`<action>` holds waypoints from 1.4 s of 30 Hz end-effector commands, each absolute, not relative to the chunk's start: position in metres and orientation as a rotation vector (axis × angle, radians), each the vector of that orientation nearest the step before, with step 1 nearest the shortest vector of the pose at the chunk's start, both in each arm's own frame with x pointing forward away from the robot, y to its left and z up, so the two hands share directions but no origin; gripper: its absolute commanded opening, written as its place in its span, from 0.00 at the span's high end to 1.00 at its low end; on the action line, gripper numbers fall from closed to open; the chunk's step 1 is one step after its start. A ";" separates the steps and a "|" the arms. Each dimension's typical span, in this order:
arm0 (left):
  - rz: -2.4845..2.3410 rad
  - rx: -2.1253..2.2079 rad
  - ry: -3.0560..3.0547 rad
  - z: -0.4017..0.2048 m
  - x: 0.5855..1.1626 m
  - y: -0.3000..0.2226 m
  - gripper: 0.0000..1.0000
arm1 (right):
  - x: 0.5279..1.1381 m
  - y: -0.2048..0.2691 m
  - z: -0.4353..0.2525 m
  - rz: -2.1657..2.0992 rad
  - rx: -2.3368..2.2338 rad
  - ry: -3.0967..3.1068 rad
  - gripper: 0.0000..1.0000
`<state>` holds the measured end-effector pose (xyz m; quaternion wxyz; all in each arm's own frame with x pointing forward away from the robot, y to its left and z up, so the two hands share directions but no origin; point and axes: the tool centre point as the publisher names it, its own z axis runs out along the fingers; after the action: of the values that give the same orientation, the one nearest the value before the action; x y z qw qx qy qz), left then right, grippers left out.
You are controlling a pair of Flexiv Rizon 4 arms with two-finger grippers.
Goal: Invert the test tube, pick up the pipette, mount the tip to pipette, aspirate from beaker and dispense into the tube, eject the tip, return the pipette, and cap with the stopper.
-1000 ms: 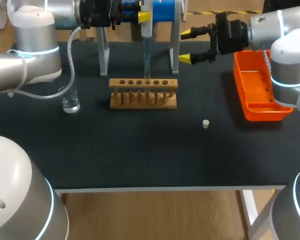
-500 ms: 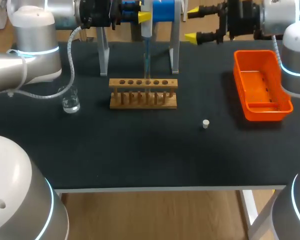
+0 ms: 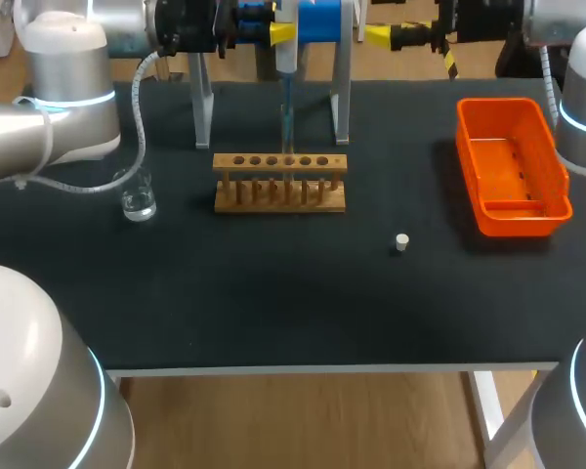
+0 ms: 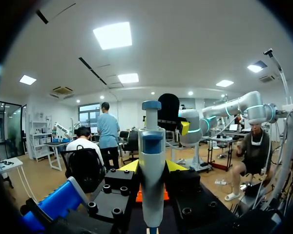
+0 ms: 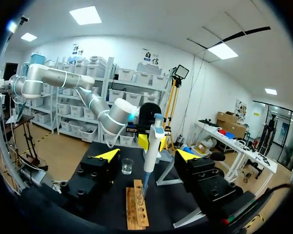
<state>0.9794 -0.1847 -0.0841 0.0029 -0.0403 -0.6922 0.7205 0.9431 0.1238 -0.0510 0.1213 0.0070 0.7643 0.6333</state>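
My left gripper (image 3: 281,34) is shut on the blue-and-white pipette (image 3: 286,98) at the table's far edge, above the wooden tube rack (image 3: 280,182). The pipette's tip points down into a tube in the rack. In the left wrist view the pipette (image 4: 151,170) stands upright between that gripper's (image 4: 151,168) yellow tips. My right gripper (image 3: 400,37) hangs open near the far edge, right of the pipette, holding nothing. Its own view shows its fingers (image 5: 147,156) apart, with the pipette (image 5: 150,146), rack (image 5: 136,210) and beaker (image 5: 127,166) ahead. The white stopper (image 3: 401,241) lies on the mat.
The glass beaker (image 3: 137,200) with clear liquid stands left of the rack. An orange tray (image 3: 513,210) sits at the right side. Two metal uprights of the pipette stand (image 3: 341,98) rise behind the rack.
My right arm has drawn back and up from beside the tray toward the far edge, and its fingers now stand closer together. The left arm and pipette have not moved.
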 end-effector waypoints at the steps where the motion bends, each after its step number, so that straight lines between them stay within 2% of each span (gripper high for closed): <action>1: 2.256 -0.131 -2.168 -0.084 0.981 -0.184 1.00 | 0.943 0.127 -0.044 1.859 0.021 2.219 0.91; 2: 2.256 -0.131 -2.168 -0.084 0.981 -0.184 1.00 | 0.943 0.128 -0.042 1.866 0.018 2.214 0.98; 3: 2.256 -0.131 -2.168 -0.084 0.981 -0.184 1.00 | 0.943 0.129 -0.039 1.868 0.016 2.213 1.00; 42: 2.256 -0.131 -2.168 -0.084 0.981 -0.184 1.00 | 0.964 0.211 0.003 2.099 0.051 2.224 1.00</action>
<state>0.9794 -0.1847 -0.0841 0.0030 -0.0403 -0.6922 0.7205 0.9597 0.2066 0.0017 0.0440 0.0179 0.7249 0.6872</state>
